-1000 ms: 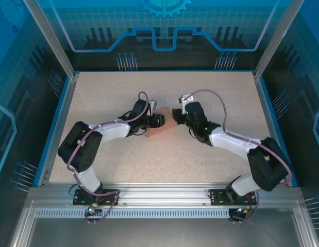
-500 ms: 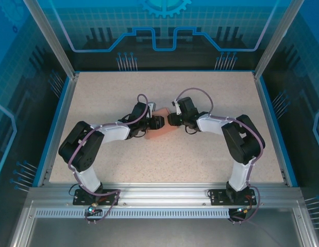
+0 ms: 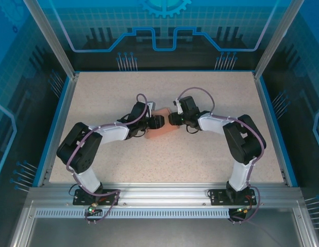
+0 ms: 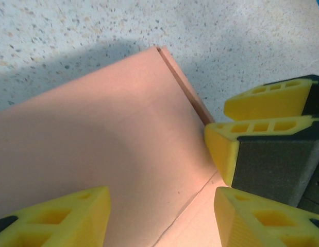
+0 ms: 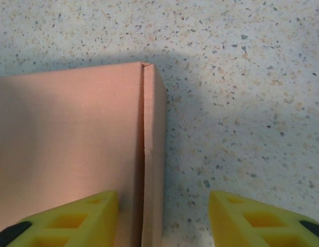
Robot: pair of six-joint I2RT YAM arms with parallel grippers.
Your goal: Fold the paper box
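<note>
Table (image 3: 97,92): under everything.
Paper box (image 3: 162,130): flat on the table, in the middle.
Left gripper (image 3: 158,122): over the box's left part.
Right gripper (image 3: 172,119): at the box's right edge, one finger over the box, one over the table.

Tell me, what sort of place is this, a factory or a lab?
Most likely a robotics lab or demo cell: a speckled table walled by an aluminium frame and blue printed panels, with the left arm and right arm bolted at its near edge, meeting over a small paper box.
</note>
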